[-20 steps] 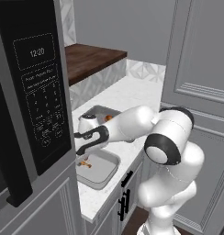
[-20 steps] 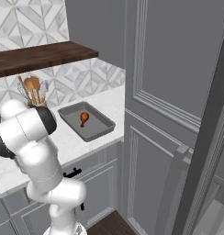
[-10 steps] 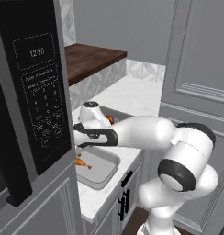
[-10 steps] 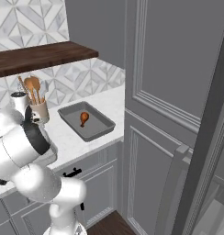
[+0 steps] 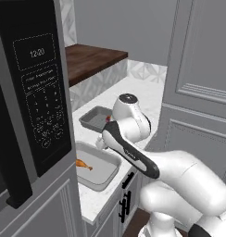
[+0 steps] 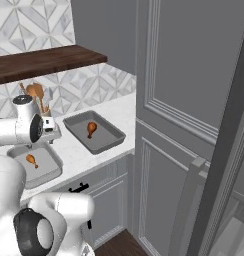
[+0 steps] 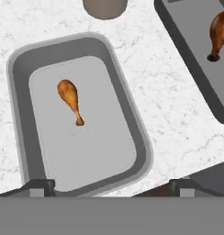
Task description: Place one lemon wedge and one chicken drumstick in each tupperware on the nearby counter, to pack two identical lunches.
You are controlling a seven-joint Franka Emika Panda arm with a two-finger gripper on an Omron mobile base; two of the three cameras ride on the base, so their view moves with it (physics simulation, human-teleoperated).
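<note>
A light grey tupperware [image 7: 132, 114] sits on the white marbled counter [image 7: 178, 101], and one chicken drumstick [image 7: 70, 100] lies inside it. My gripper [image 7: 110, 187] hangs above the tupperware's near rim, open wide with nothing between its fingertips [image 7: 38, 186]. The right base view shows the same tupperware [image 6: 49, 167] and drumstick [image 6: 31, 160] under my hand. A second drumstick [image 6: 91, 129] lies in a darker grey tray [image 6: 111, 140] beside it. The lemon wedge is out of view.
A holder of wooden spoons [image 6: 36, 97] stands by the tiled wall behind the tupperware. A black microwave [image 5: 36, 92] rises at the left over the counter's end. Tall grey cabinet doors [image 6: 194, 100] wall off the right. A dark wooden shelf [image 6: 44, 60] runs above.
The drumstick still lies in the tupperware. The hand has lifted away from it, and the arm has drawn back towards the counter's front edge.
</note>
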